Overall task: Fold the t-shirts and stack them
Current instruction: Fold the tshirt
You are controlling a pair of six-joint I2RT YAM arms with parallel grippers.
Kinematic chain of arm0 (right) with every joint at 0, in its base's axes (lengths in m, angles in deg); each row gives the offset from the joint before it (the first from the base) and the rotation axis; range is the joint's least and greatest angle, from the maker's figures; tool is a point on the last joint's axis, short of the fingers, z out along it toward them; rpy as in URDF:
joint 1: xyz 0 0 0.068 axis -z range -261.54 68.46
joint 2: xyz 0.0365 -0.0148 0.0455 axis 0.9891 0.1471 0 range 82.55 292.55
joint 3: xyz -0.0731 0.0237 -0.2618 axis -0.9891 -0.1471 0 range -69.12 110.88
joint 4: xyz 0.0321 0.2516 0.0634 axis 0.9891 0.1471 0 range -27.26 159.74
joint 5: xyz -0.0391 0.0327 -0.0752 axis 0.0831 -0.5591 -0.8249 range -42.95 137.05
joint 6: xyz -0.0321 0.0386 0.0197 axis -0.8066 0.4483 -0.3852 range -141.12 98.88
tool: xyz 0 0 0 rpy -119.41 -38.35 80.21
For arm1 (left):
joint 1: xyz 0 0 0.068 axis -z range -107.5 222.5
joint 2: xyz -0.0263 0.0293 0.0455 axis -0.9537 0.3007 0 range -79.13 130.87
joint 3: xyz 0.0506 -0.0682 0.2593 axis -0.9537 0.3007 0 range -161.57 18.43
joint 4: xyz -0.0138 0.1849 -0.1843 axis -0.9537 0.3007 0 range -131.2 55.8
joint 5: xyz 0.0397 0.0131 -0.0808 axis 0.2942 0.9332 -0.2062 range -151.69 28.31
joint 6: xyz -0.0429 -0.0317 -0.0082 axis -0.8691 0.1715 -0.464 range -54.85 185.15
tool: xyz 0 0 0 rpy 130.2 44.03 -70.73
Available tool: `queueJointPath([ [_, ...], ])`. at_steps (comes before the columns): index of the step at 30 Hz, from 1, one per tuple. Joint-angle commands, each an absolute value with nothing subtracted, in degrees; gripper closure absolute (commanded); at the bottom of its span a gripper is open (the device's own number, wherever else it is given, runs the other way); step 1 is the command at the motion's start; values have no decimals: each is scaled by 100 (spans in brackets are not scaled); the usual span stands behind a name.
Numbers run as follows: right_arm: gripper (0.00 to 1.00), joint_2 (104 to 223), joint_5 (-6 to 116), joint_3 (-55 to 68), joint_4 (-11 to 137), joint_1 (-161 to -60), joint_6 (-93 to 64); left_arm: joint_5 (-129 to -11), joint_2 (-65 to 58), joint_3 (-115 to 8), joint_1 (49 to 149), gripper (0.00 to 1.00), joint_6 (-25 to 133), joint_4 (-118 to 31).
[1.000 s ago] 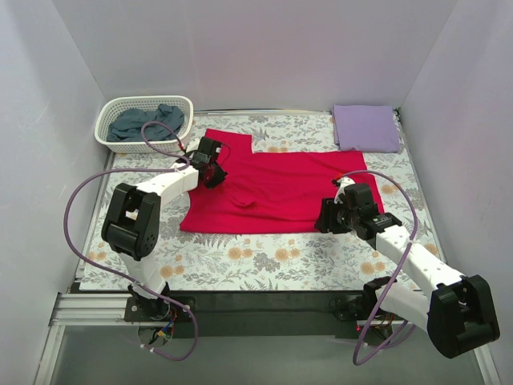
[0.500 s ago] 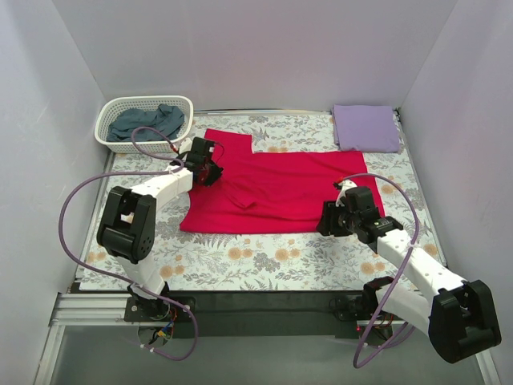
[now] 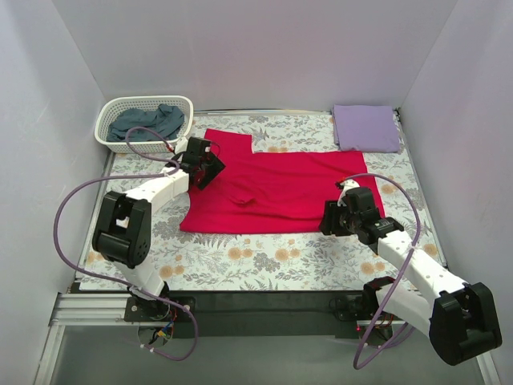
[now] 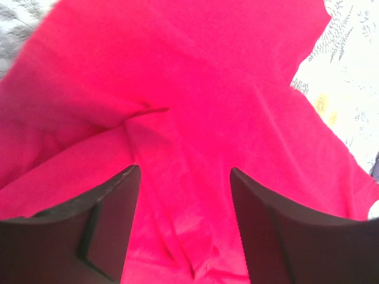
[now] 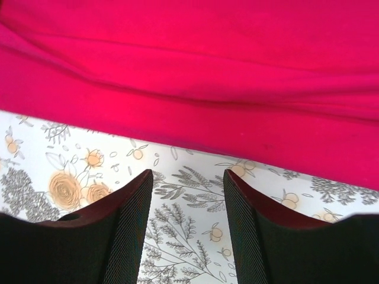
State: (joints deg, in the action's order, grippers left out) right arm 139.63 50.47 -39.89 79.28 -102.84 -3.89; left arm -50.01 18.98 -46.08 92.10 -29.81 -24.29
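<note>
Left gripper point(image 4: 183, 168) hangs over the crimson t-shirt point(image 3: 280, 188) near that shirt's left edge, its two fingers point(image 4: 112, 219) parted and nothing pinched between them. We see a raised crease of red cloth directly beneath the gap, running away ahead of the tips. Right gripper point(image 5: 188, 172) likewise stands with jaws apart and empty, above the floral table covering point(image 5: 71, 189), with the shirt's near hem lying just ahead of its fingertips. We note that the red shirt lies spread across the covering between the two grippers, with a small pucker near its middle. Well beyond the right gripper, at the far corner, a pale lavender t-shirt point(image 3: 366, 127) rests folded, apart from the red one. Beyond the left gripper, to its outer side, a white basket point(image 3: 144, 99) holds a crumpled slate-blue t-shirt point(image 3: 148, 122).
</note>
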Motion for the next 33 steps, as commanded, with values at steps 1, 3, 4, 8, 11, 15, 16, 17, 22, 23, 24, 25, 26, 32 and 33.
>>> queueJointPath([
  [1,51,13836,4337,-3731,7996,-10299,-363,-4579,957,-4433,9175,40,-2661,-2090],
  [3,51,13941,3941,-3599,8180,-10272,-319,-4421,528,-4197,9166,40,-2547,-1827],
  [4,51,13977,3853,-3564,8216,-10255,-319,-4359,385,-4100,9175,40,-2529,-1721],
  [8,53,14152,3746,-3511,8252,-10115,-284,-4288,-239,-3476,9175,47,-2459,-1212],
  [11,56,14362,3913,-3458,8199,-9956,-275,-4341,-503,-2984,9175,60,-2476,-1027],
  [15,58,14679,3984,-3441,8068,-9798,-275,-4350,-513,-2474,9166,69,-2529,-1052],
  [16,58,14724,4001,-3467,8032,-9763,-284,-4307,-478,-2395,9175,70,-2529,-1105],
  [17,59,14820,4036,-3484,7954,-9737,-293,-4271,-425,-2359,9166,71,-2538,-1131],
  [22,61,15101,4063,-3564,7760,-9526,-372,-3972,-3,-2367,9166,73,-2608,-1079],
  [23,61,15189,4054,-3607,7742,-9482,-389,-3946,49,-2359,9166,73,-2669,-974],
  [24,61,15242,4054,-3634,7707,-9429,-398,-3920,93,-2324,9149,73,-2748,-930],
  [25,61,15269,4063,-3651,7690,-9403,-398,-3919,164,-2219,9123,73,-2905,-895],
  [26,61,15339,4089,-3669,7681,-9376,-389,-3954,190,-2157,9096,73,-2959,-894],
  [32,60,15401,4309,-3836,7987,-9332,-223,-4280,270,-1656,8710,74,-3319,-860],
  [33,60,15383,4370,-3854,8075,-9306,-188,-4254,261,-1629,8587,73,-3355,-789],
])
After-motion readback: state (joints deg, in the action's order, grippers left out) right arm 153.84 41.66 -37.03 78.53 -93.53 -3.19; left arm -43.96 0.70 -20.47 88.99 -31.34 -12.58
